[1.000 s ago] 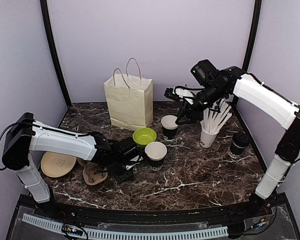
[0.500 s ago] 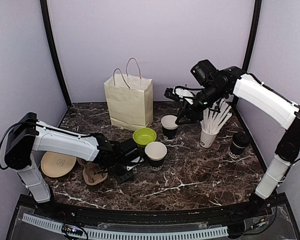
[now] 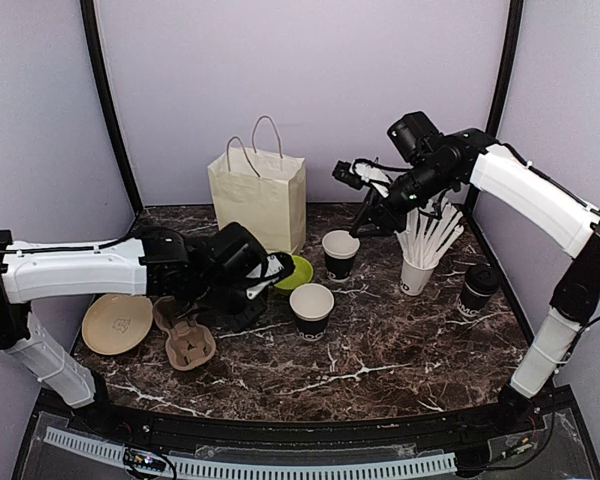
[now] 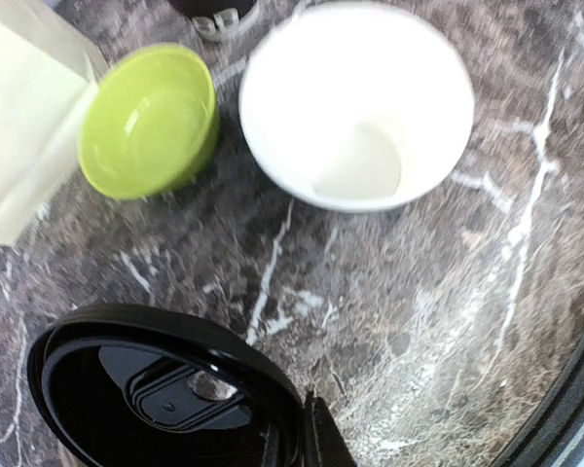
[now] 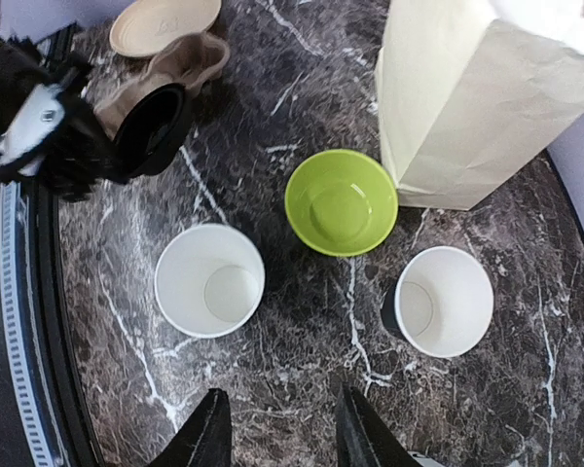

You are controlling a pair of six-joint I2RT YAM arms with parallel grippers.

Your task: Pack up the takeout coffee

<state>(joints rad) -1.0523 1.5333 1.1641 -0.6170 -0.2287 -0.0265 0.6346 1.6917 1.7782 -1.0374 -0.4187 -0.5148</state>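
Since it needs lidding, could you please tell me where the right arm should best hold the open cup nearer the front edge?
Probably the black side wall of the front cup, just under the white rim, fingers level from the right. It stands upright, its mouth should stay free for the black lid, and the green bowl sits rear-left.

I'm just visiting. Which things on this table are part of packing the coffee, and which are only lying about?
Part of the job:
- near open cup
- far open cup
- lidded cup
- black lid
- paper bag
- cardboard cup carrier, probably

Just lying about, it seems:
- lime-green bowl
- white cup of straws
- tan paper disc
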